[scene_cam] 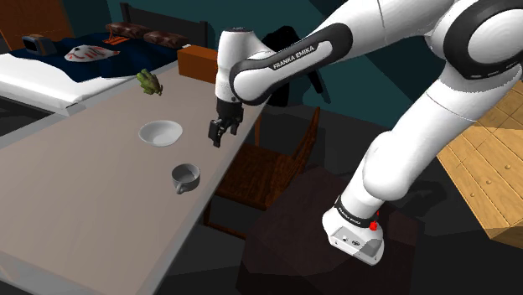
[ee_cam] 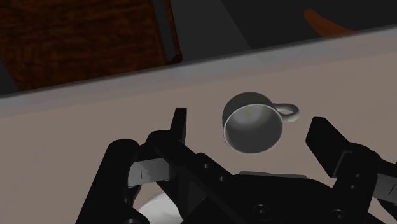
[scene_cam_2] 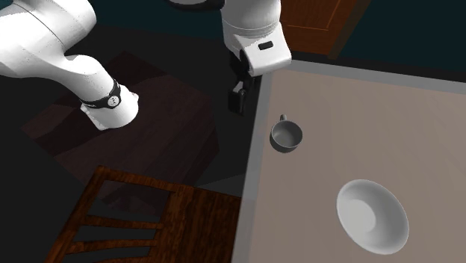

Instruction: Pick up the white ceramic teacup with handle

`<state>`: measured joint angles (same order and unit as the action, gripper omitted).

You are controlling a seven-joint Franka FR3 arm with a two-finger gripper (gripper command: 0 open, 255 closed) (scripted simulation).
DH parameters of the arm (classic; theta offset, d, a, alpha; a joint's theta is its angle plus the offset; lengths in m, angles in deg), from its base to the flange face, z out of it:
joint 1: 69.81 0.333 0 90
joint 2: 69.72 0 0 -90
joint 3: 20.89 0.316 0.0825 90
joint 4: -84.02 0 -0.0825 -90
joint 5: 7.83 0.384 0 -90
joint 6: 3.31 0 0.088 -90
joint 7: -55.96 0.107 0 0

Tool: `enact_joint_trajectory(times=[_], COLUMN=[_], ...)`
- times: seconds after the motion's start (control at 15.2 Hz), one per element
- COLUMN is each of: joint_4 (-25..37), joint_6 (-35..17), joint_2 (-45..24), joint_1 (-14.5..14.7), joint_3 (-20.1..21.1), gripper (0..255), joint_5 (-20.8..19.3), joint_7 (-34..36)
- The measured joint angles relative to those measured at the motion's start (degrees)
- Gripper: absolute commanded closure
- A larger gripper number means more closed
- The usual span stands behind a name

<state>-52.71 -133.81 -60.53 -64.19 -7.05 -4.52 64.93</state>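
Shoulder view: grey cup (scene_cam: 185,176) upright near the table (scene_cam: 84,218) edge facing the stand; bowl (scene_cam: 160,132) farther in; gripper (scene_cam: 220,134) hangs by that edge
Second exterior view: cup just inside the edge
Wrist view: fingers (ee_cam: 180,121) wide apart, cup untouched

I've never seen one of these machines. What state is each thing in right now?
Pale grey handled teacup: upright, empty, resting on the grey-brown table, not held.
White round bowl: upright, empty, on the table.
Black two-finger tool: open, holding nothing, in the air near the table's edge.
Brown wooden chair: upright beside the table.
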Motion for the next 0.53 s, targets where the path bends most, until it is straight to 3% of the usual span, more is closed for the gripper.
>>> enact_joint_trajectory(times=[0.53], joint_4=[9.2], joint_6=[-8.1], joint_2=[-18.3], joint_1=[2.1], joint_3=[2.4], gripper=[0], joint_5=[-9.3], joint_7=[9.7])
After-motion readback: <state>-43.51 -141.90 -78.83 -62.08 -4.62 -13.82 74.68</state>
